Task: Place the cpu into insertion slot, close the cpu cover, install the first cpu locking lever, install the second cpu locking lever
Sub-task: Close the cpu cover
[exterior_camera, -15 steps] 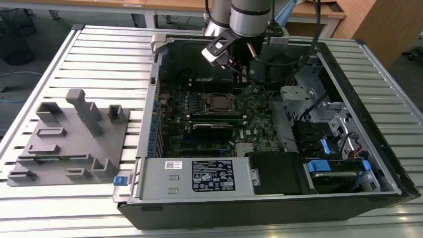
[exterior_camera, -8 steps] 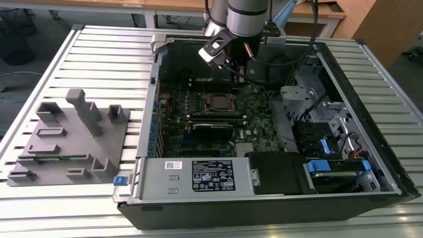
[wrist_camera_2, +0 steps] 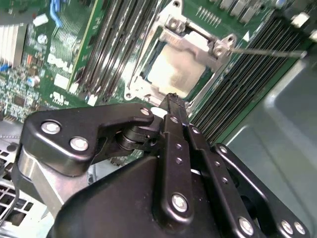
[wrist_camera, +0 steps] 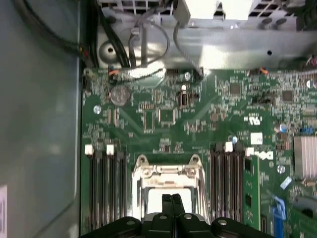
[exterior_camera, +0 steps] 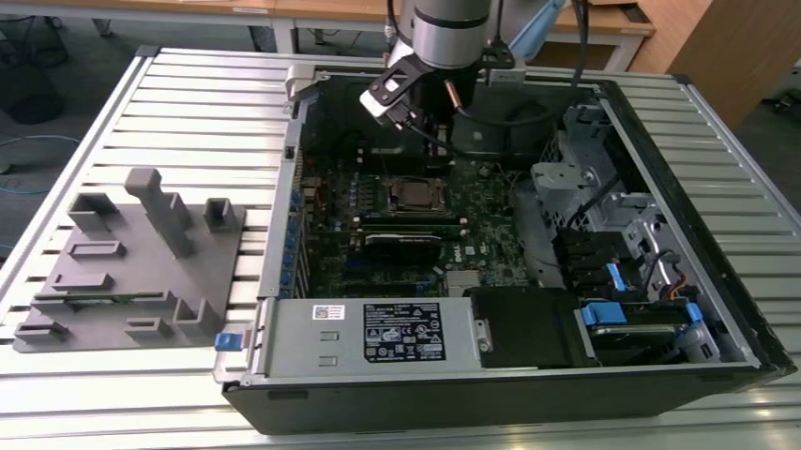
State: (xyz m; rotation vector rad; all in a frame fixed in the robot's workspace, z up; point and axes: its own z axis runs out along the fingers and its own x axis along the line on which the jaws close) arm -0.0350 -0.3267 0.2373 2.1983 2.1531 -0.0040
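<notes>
The cpu (wrist_camera_2: 173,72) lies in the insertion slot (exterior_camera: 412,194) on the green motherboard, its dull silver top showing through the window of the cpu cover (wrist_camera_2: 195,42). The cover lies flat over it. A thin metal locking lever (wrist_camera_2: 267,51) sticks out from one socket corner across the memory slots. My gripper (wrist_camera_2: 173,99) hovers just above the socket's edge with its black fingers together and nothing between them. In the first wrist view the gripper (wrist_camera: 171,199) hangs over the cpu cover (wrist_camera: 166,173). In the exterior view the gripper (exterior_camera: 403,117) is above the back of the board.
The open black computer case (exterior_camera: 701,309) surrounds the board with steel walls, drive bays and cables on the exterior view's right. Long black memory slots (wrist_camera: 106,188) flank the socket. A grey fixture (exterior_camera: 138,262) sits on the slatted table at the exterior view's left.
</notes>
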